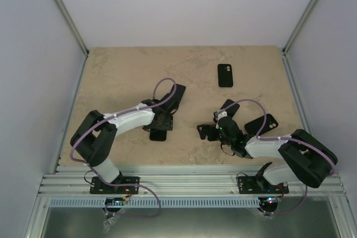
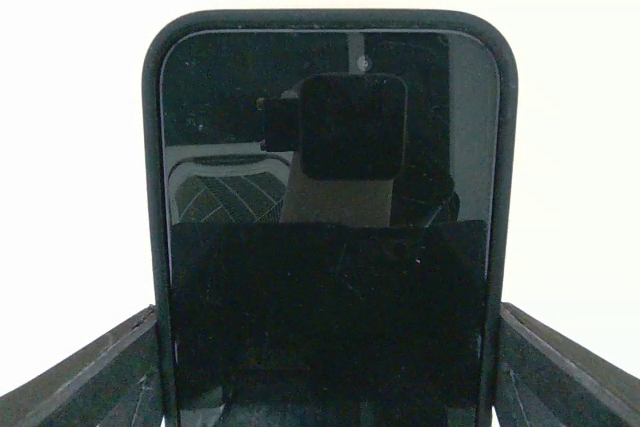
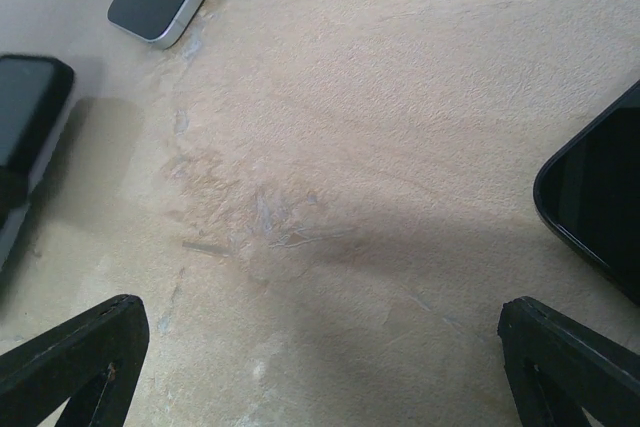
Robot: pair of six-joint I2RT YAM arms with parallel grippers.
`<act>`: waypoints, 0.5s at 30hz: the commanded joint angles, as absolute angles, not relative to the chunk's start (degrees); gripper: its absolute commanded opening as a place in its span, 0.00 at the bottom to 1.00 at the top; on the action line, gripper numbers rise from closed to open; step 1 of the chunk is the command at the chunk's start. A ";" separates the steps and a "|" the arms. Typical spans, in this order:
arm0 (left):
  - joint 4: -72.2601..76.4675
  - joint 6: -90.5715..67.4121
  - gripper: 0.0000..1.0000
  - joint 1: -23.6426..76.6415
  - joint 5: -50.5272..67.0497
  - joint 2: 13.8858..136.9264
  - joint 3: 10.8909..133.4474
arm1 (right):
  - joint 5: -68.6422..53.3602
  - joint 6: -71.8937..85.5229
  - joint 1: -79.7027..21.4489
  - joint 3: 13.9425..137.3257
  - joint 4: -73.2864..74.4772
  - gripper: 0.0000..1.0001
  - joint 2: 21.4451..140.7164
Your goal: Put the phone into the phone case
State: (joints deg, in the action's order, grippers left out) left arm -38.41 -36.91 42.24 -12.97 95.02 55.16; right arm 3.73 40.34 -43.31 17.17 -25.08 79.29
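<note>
The left gripper (image 2: 328,312) is straddling the phone (image 2: 330,137), which appears to be lying screen-up on the table (image 1: 122,71) just ahead of the left arm. Its jaws are standing fairly wide, and the fingers (image 2: 90,377) are looking pressed against the phone's two long edges near one end, so I am reading this as a grip across its width. A dark rim is running around the glass, and I cannot tell whether that is the phone's own frame or a cover already on it. The right gripper (image 3: 320,307) is hanging over bare table near the middle, jaws fully spread and holding nothing. The case (image 1: 225,75) is lying flat toward the far side, well apart from the phone, and a dark slab (image 1: 262,125) of similar look is sitting beside the right arm. Several things are threatening from here. With the grip so near one end on smooth edges, the phone is likely to droop or slip on lifting. The loose case is liable to slide under pressing unless the right gripper is pinning it. The phone could be landing askew, leaving a corner riding on the lip. The slab could be getting mistaken for the case. With both grippers near the middle, the arms are risking a clash.
</note>
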 commanded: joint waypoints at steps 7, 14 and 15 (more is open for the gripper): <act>-41.70 -27.94 0.76 29.96 -9.87 93.62 56.40 | 5.47 40.79 -43.51 15.79 -26.18 0.98 78.39; -42.97 -22.04 0.76 27.17 -9.98 99.13 59.04 | 5.41 40.74 -43.55 15.60 -26.46 0.98 78.21; -43.10 -21.72 0.76 26.80 -9.98 99.77 59.16 | 5.42 40.70 -43.56 15.64 -26.46 0.98 78.24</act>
State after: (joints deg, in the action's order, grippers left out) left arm -41.91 -25.96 28.12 -10.26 97.89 57.21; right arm 3.73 40.34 -43.31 16.43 -25.39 78.65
